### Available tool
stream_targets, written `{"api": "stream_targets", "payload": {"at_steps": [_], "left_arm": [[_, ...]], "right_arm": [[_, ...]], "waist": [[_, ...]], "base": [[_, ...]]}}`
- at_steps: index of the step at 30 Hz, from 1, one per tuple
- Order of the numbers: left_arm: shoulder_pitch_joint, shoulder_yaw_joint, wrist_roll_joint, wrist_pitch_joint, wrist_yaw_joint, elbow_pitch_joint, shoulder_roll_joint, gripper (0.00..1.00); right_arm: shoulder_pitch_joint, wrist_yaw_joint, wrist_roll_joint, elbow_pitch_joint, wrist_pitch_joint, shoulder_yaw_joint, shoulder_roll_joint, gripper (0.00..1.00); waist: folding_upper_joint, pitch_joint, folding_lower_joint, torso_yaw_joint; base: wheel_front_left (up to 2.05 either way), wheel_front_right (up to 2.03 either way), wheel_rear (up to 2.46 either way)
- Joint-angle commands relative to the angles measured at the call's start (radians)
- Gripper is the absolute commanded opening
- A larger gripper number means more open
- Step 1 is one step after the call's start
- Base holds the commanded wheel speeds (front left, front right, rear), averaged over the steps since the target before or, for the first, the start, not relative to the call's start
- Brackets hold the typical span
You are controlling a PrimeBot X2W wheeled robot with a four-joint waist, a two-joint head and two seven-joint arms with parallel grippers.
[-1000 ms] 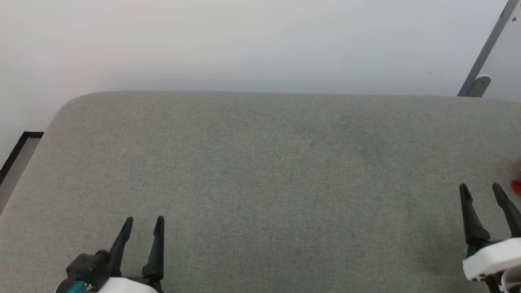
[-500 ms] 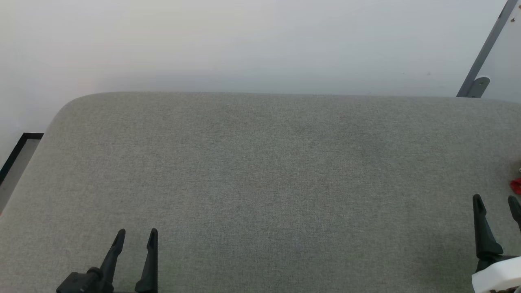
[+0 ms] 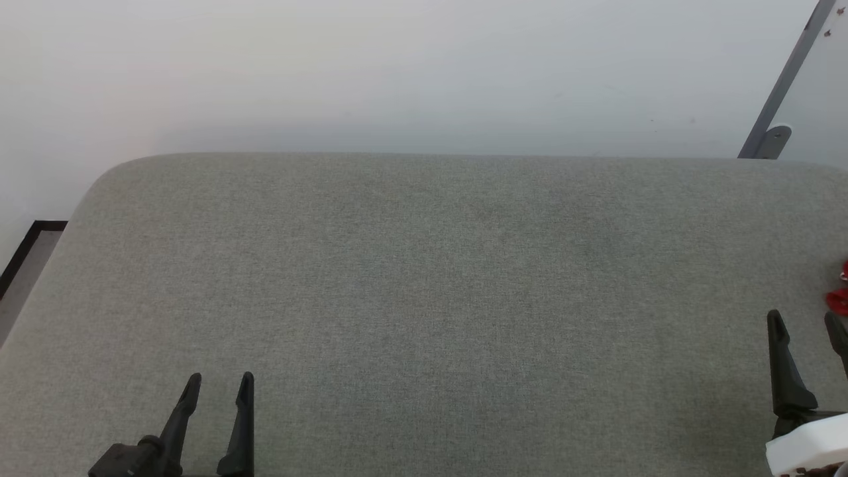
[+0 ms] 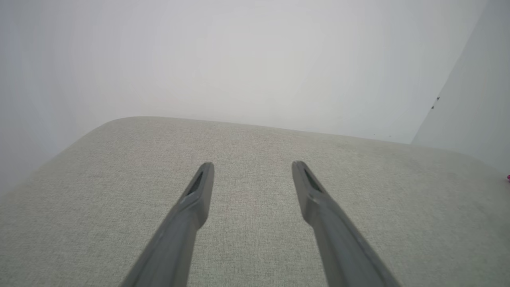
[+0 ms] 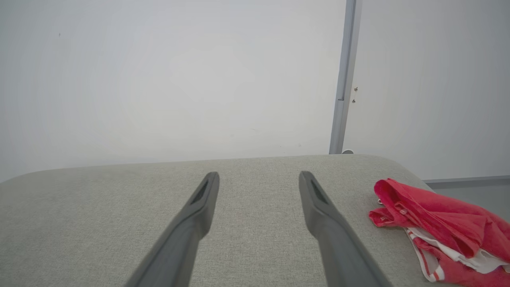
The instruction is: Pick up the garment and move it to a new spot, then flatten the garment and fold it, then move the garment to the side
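**Garment bunched at the right end, both pincers empty**

The garment point(image 5: 442, 227) is lying crumpled in a heap at the right end of the grey fabric-covered tabletop point(image 3: 424, 265), near its rounded corner. In the head view a red scrap of it is peeking in at the right edge.

The right pincer point(image 3: 803, 318) is hovering just beside the heap on its left, not touching it. Its fingers are spread wide and gripping nothing. The left pincer point(image 3: 220, 379) is sitting well apart at the other end, also spread wide and empty.

**Handling, as a judgement:**
- It is looking soft, light and limp, with no stiffness at all.
- It is likely going to sag and drape from whatever point gets pinched, with most of the cloth dangling, since it is far wider than a pincer.
- Layers are overlapping, red over white striped trim, so one pinch may be catching several at once.
- The woven tabletop may be dragging on it if it gets slid rather than lifted.

**Where to take hold:** the raised red fold on the near-left of the heap is looking like the best bite, as it is standing proud of the surface. I cannot tell which edge is the waistband.
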Motion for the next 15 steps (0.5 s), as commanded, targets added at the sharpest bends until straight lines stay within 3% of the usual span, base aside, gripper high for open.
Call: {"api": "stream_targets", "payload": {"at_steps": [1, 15], "left_arm": [[0.000, 0.005, -0.003, -0.005, 0.001, 0.000, 0.001, 1.00], [-0.007, 0.013, 0.000, -0.005, 0.001, 0.006, -0.001, 1.00]], "right_arm": [[0.011, 0.000, 0.004, -0.006, 0.002, -0.001, 0.003, 1.00], [-0.008, 0.000, 0.017, 0.000, -0.005, 0.017, -0.003, 1.00]], "waist": [[-0.0001, 0.001, 0.0000, 0.001], [-0.0001, 0.007, 0.0000, -0.005]], "base": [[0.00, 0.00, 0.00], [0.00, 0.00, 0.00]]}}
